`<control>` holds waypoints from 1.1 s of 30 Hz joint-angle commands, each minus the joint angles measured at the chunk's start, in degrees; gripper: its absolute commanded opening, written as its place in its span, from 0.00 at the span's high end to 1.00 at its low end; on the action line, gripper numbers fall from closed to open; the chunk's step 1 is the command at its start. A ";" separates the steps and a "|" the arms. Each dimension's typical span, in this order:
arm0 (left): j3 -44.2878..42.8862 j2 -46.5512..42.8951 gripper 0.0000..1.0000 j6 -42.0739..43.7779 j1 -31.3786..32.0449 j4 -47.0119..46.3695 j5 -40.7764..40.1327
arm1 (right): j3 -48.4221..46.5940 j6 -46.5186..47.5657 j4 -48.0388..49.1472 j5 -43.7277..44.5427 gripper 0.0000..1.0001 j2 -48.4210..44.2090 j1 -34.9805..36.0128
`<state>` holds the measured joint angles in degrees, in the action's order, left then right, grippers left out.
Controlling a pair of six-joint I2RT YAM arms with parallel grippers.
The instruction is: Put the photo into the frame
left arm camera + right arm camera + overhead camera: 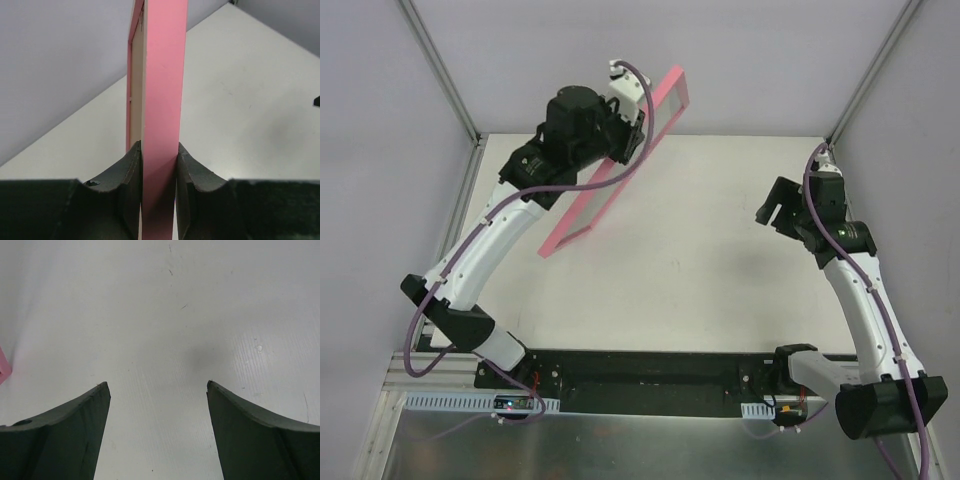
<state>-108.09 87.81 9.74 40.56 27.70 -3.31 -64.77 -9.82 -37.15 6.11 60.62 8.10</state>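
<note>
The left gripper [159,146] is clenched on 1 edge of the thin pink rectangular frame [162,75], which seems light, stiff, slippery. The right gripper [157,385] is released, empty.

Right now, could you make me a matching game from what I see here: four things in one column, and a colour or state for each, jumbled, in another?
Things:
1. left gripper
2. right gripper
3. frame
4. table

Descriptions:
A. white
B. pink, tilted
C. open, holding nothing
D. shut on a pink edge

Pairs: 1-D, 2-C, 3-B, 4-A.
</note>
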 commanded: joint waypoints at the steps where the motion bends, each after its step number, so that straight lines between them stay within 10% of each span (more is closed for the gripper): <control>1: -0.19 2.45 1.00 -18.25 -8.89 -0.55 21.38 | 1.84 -0.46 3.57 -2.59 0.21 0.81 -0.28; 11: -1.06 7.46 1.00 -31.17 -25.96 -2.57 39.69 | 3.51 -0.37 5.50 -4.17 0.22 3.89 -0.28; 33: 16.66 7.47 1.00 -41.99 -33.44 -10.73 38.12 | 7.99 -0.28 8.93 -7.95 0.24 6.62 0.07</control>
<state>-97.01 99.59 -28.14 7.44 22.72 35.75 -58.17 -9.82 -30.79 0.32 66.85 8.08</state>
